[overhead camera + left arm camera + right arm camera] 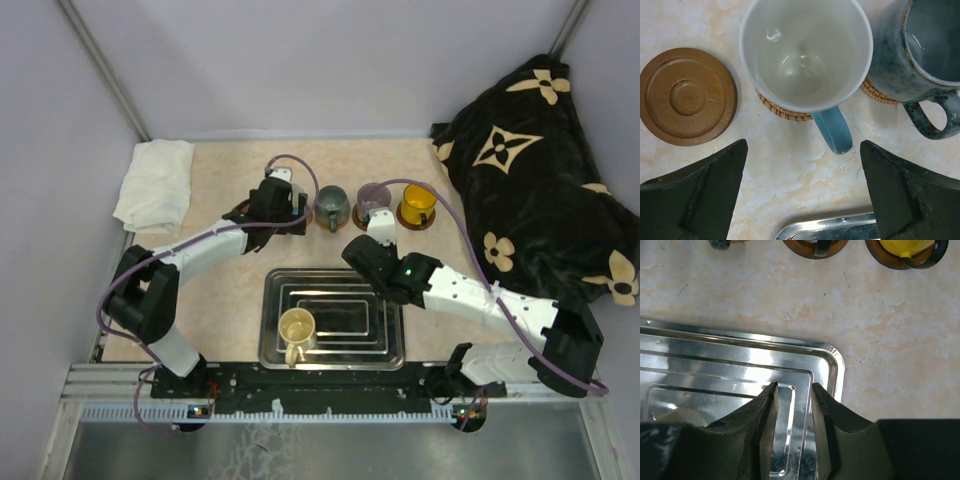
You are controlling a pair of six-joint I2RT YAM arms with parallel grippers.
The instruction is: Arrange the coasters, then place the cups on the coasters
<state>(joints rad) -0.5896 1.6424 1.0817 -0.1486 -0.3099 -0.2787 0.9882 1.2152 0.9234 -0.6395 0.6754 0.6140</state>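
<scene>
Four mugs stand in a row across mid-desk, parallel to the far edge.
- White mug [805, 50]: upright on a woven coaster [782, 111], blue handle toward the near edge.
- Grey-blue mug [900, 55]: just right of it on a second woven coaster [880, 94], handle toward the near edge and slightly right.
- Purple-grey mug [373, 197] and orange-yellow mug [417, 203]: each on a dark coaster [795, 249] [875, 252], handles on the near side.
- Bare wooden coaster [687, 95]: lies flat left of the white mug, not touching it.

Steel tray [385, 350]: by the near edge, long axis along that edge. The cream-yellow mug [297, 328] stands upright in its near left corner, handle toward the near edge.

Left hand [802, 150]: fingers spread wide, holding nothing, above the desk just nearside of the white mug.

Right hand [794, 387]: fingers nearly together with a narrow gap, nothing between them, over the tray's far right corner.

White towel [155, 185] at the far left corner. Black patterned cushion [540, 170] along the right edge.
</scene>
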